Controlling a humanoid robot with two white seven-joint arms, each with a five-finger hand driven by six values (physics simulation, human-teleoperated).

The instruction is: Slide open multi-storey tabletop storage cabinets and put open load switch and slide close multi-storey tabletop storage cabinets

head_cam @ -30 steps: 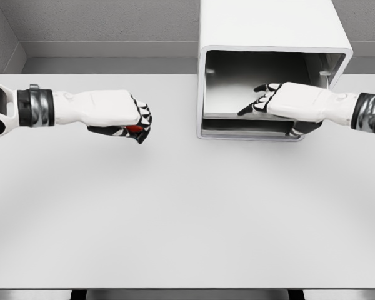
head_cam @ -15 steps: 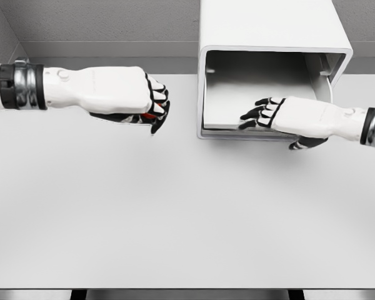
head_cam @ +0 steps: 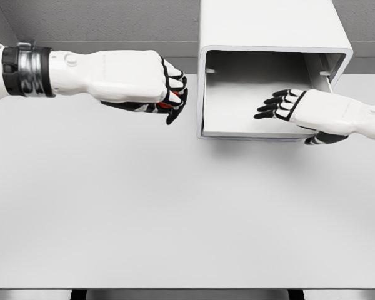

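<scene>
Just left of the cabinet (head_cam: 272, 37), a small red switch (head_cam: 165, 105) is gripped in the curled fingers (head_cam: 175, 94) of the left hand (head_cam: 134, 78), while the right hand (head_cam: 322, 112) is held with fingers (head_cam: 272, 107) spread over the open drawer (head_cam: 250, 112) above the desk (head_cam: 175, 212).

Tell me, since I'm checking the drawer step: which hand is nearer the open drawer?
Right. The right hand hangs over the open drawer; the left hand, shut on a red item, is beside it.
</scene>
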